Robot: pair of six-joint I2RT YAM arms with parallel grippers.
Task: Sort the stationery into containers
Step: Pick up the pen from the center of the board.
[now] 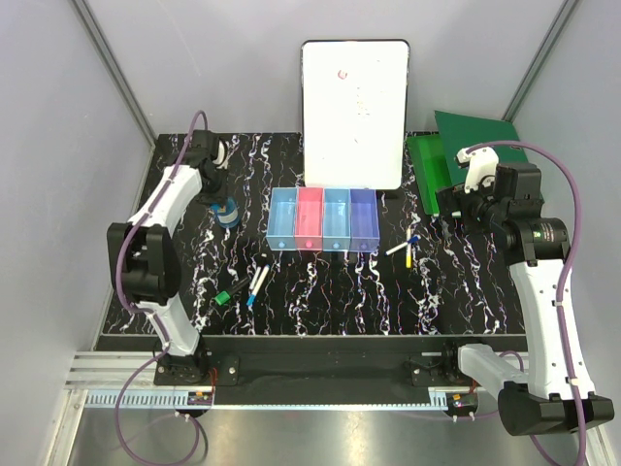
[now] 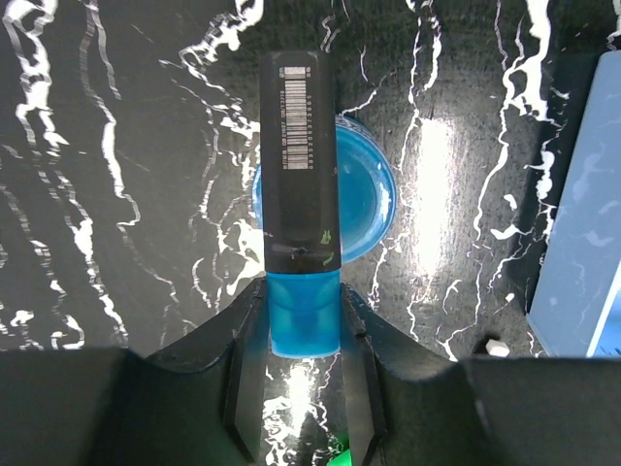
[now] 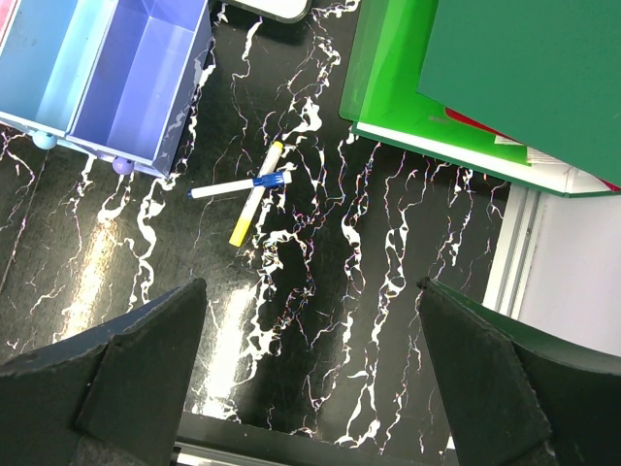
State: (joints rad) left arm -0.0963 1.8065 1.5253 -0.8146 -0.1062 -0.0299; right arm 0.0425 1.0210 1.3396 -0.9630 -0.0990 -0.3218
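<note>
Left claw [image 2: 303,325]: jaws partly closed, pinching the blue end of a black barcoded plastic marker [image 2: 301,165] over the back-left of the black marbled desk [image 1: 369,291]. The marker's far end hangs over one round blue cup; can't tell if they touch. The marker is likely light, stiff and slick. An end pinch lets it swing, so mid-barrel would hold better. The cup looks rigid and light, best taken across its wall.

Front-left: one green-black marker [image 1: 231,293], then slim white pens [image 1: 259,280] lying side by side, one black tip and one blue tip; count unsure. All look light and prone to roll, so grab mid-shaft.

Centre: four joined translucent plastic bins [image 1: 322,243], light blue, pink, light blue, purple-blue. All look empty.

Right: two crossed white pens, blue-ended pen [image 3: 238,184] and yellow-ended pen [image 3: 254,199], near the purple-blue bin.

Right claw [image 3: 310,291]: jaws wide apart, holding nothing, above the desk near the crossed pair.
</note>
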